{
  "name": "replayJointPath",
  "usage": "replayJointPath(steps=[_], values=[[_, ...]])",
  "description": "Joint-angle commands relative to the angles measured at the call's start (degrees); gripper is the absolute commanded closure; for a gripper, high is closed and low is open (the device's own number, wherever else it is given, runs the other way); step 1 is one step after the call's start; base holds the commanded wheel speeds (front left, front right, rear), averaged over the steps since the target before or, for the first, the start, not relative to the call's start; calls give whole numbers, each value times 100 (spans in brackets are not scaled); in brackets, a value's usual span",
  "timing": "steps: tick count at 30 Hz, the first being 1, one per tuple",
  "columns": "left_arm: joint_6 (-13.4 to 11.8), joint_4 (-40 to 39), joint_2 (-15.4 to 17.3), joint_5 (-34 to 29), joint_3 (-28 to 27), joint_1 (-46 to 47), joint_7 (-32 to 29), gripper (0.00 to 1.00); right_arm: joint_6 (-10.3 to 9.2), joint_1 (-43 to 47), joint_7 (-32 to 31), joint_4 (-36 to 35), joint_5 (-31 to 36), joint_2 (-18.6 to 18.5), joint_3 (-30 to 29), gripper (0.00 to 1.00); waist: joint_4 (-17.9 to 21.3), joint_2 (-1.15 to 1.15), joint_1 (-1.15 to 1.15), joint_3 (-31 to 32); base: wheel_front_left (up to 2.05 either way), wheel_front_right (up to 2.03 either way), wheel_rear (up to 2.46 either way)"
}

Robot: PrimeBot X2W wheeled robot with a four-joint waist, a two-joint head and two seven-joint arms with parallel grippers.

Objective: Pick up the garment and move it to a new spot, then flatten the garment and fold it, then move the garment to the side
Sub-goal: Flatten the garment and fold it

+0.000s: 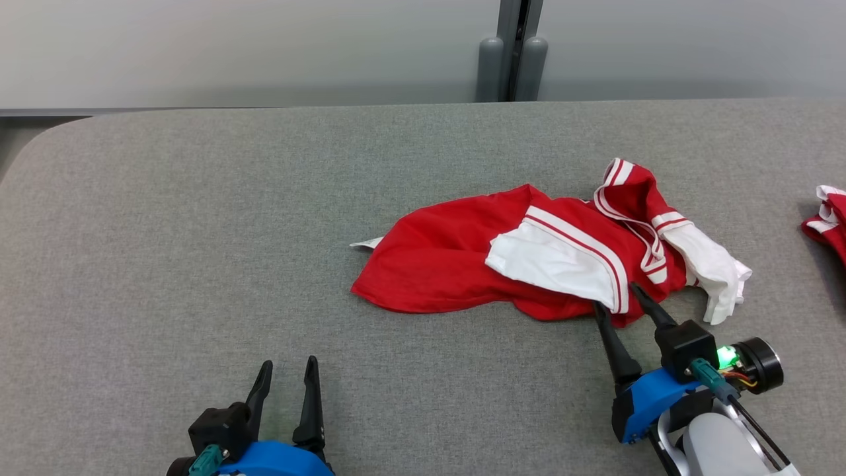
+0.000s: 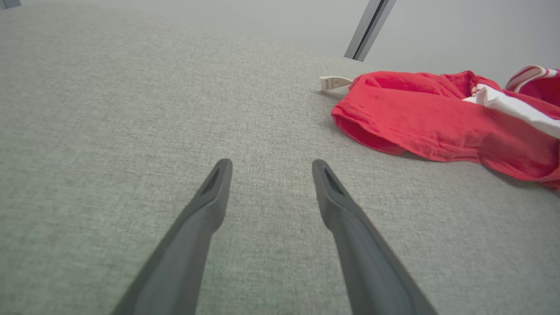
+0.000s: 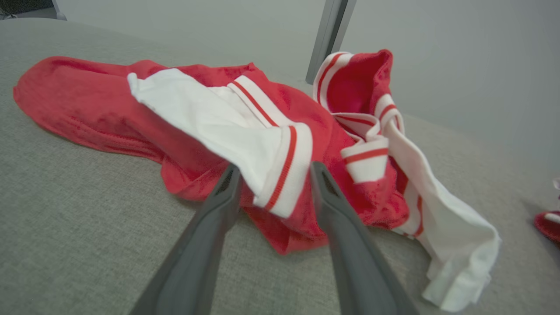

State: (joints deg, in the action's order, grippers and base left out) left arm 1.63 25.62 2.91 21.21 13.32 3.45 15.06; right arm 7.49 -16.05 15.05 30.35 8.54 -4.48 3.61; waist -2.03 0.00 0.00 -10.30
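Note:
The garment (image 1: 456,264) is a red top with white sleeves and red-striped cuffs, lying crumpled right of centre on the grey table (image 1: 198,231). My right gripper (image 1: 616,295) is open at its near edge, and a fold of the garment (image 3: 197,113) with a striped white cuff (image 3: 284,175) lies between the fingers of the right gripper (image 3: 275,168). My left gripper (image 1: 289,361) is open and empty at the lower left, well short of the cloth. In its wrist view the left gripper (image 2: 271,162) hovers over bare table, with the garment (image 2: 415,118) and its white label (image 2: 334,82) off to the upper right.
Another red and white cloth (image 1: 826,218) lies at the table's right edge, also seen as a cloth (image 3: 549,221) in the right wrist view. A grey wall with a vertical post (image 1: 512,66) runs behind the table. The table's far left corner (image 1: 39,142) is rounded.

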Motion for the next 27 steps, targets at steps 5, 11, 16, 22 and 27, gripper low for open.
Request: replayJointPath(steps=[5,11,16,22,27], values=[[43,23,-3,31,-84,-85,16,0,-1,140,17,-111,-62,-95,-59,100,86,0,0,101,0,0,0],[80,-1,-1,52,-66,-138,16,0,-1,334,19,-670,-319,-214,-196,100,314,0,0,288,0,0,0],[104,-13,-1,58,-50,-172,16,0,0,665,18,-1512,-650,-454,-427,100,497,0,0,456,0,0,0],[113,22,-2,104,33,-207,16,0,-1,1318,16,-1659,-1066,-767,-725,62,658,0,0,553,0,0,0],[121,80,-1,117,155,-135,16,0,0,1287,18,-1248,-1282,-837,-850,0,731,0,0,483,0,0,0]])
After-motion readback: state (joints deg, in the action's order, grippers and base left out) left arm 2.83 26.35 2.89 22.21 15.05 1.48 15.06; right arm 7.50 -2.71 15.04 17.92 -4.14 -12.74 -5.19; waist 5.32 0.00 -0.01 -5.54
